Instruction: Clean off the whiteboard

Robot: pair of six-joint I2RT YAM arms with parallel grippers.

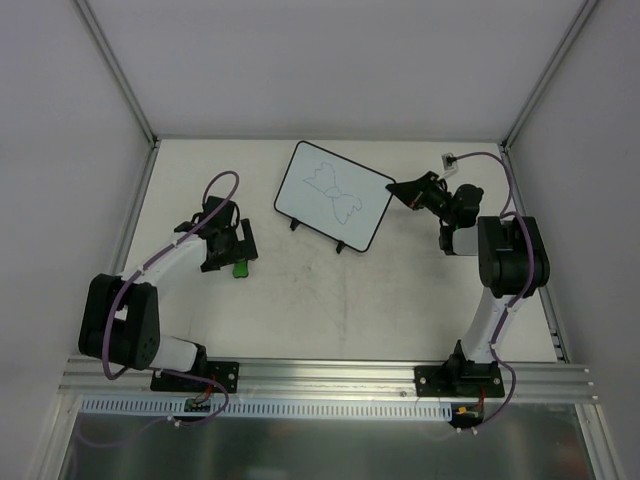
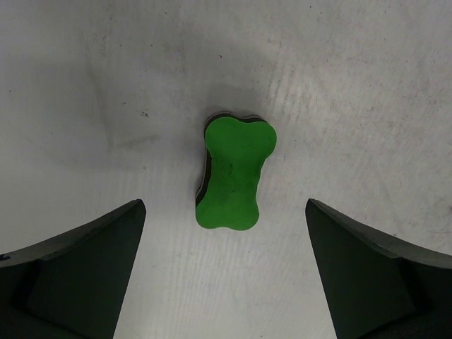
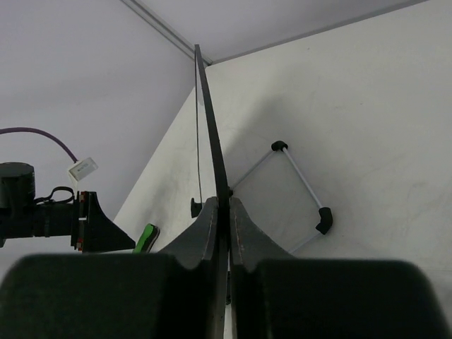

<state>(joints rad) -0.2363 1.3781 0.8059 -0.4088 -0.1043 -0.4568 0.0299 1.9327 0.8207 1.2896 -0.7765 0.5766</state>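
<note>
Right tool (image 3: 220,212): pressed together on the right rim of the board (image 1: 335,195); the wrist view shows the thin edge pinched between both fingers.
Left tool (image 1: 235,252): spread wide, holding nothing, hanging over the green eraser (image 2: 233,173), which lies flat on the desk (image 1: 300,310) between the open fingers without touching either.
Board, place: near the far edge of the desk, about midway across and a little to the right, turned askew to that edge. Its two feet (image 1: 295,224) show along its near side.
Board, state: a thin dark scribble (image 1: 335,190) covers its middle, so nothing looks wiped yet.
Board, handling: likely light and stiff, a thin panel in a narrow frame. The face is probably slick, and the board would likely skid or tip on its small feet under a wiping push.
Where to hold: by the rim, clear of the writing, as the right tool does now. A pinch on one side alone may let the board pivot.
Board to tools: touching the right tool at its right edge, and well apart from the left tool, which sits nearer the left edge.
Eraser to board: well apart, to the board's left and nearer the front.
Step in hand: probably steadying the board while the eraser waits to be picked up.
</note>
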